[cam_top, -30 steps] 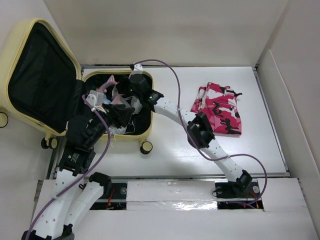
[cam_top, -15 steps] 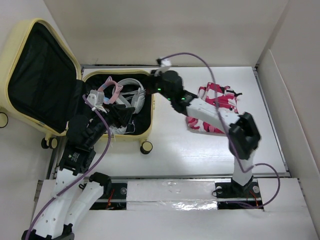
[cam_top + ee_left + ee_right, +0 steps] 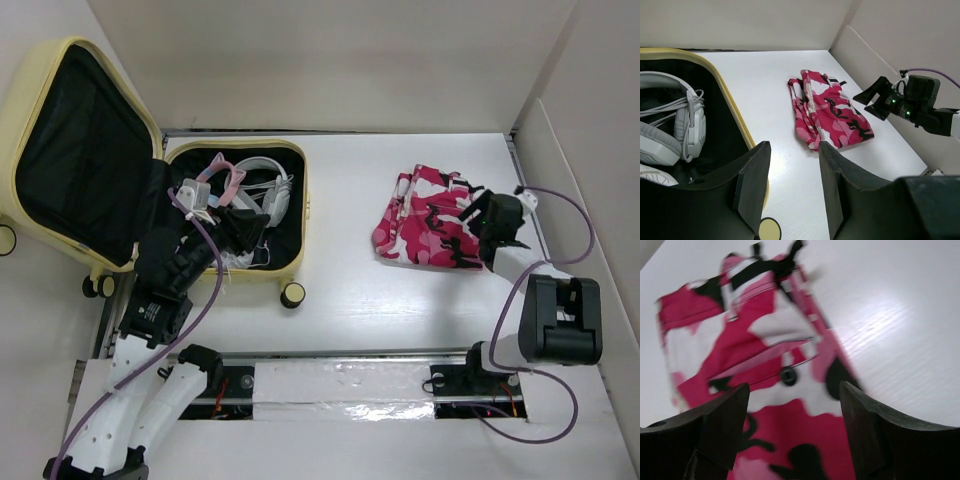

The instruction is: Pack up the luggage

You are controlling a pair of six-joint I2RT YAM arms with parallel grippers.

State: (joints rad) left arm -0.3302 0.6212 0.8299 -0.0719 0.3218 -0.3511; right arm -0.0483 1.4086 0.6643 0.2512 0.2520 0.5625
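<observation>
hovering my right gripper (image 3: 794, 390), spread and empty, over pink camo cloth (image 3: 425, 225) at 3 o'clock from the luggage (image 3: 304, 200); left gripper (image 3: 792, 147) over the luggage.

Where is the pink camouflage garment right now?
In the top view the pink camouflage garment lies on the white table, right of the luggage and outside it, with the right gripper at its right edge, jaws open.
</observation>
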